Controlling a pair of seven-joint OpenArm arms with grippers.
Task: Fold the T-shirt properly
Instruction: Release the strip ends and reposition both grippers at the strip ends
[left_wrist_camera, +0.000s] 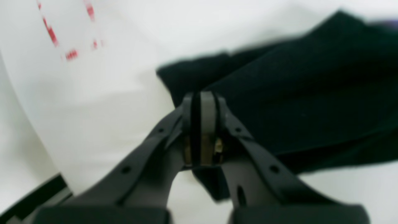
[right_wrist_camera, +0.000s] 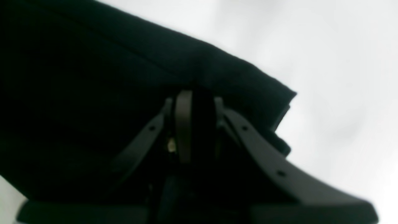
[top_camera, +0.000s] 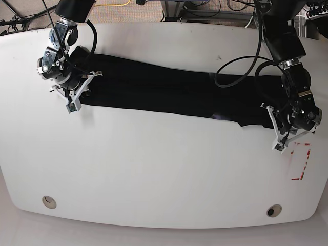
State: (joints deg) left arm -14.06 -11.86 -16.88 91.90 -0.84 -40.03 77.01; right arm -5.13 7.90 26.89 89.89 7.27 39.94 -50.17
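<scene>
T-shirt (top_camera: pixel 169 92) stretched in a long black band across white table (top_camera: pixel 154 169), left gripper (left_wrist_camera: pixel 203 99) pinching one end (jaws pressed together on cloth), right gripper (right_wrist_camera: pixel 192 96) clamping the other.

T-shirt (top_camera: pixel 164 92): black; stretched in a long band; across table

A white table (top_camera: pixel 154 169) carries red corner marks (top_camera: pixel 302 164) near one end, with cables (top_camera: pixel 205 6) behind it.

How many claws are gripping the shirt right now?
2. The left claw pinches the T-shirt at one end; the right claw grips the opposite end.
</scene>
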